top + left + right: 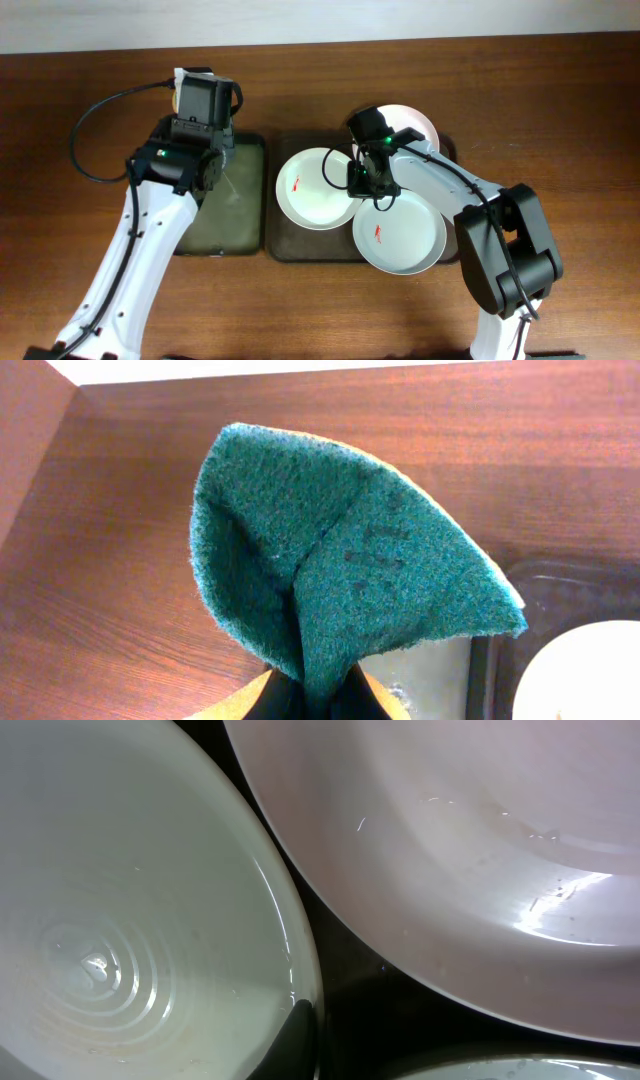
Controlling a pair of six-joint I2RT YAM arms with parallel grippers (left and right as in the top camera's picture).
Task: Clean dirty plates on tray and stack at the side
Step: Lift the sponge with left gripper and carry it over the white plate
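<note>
Plates partly hidden by right hand, grip can't tell; left hand clamps green pad.

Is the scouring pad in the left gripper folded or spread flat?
Folded: the green scouring pad bunches into a creased cone, pinched at its base in the left gripper.

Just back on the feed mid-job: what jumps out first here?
A folded green scouring pad fills the left wrist view, pinched in the left gripper. Overhead, white plates crowd the brown tray at centre: the left plate and the front-right plate each carry a red smear, and the rear plate is partly hidden by the right arm. The right gripper hangs low over where they meet.
</note>
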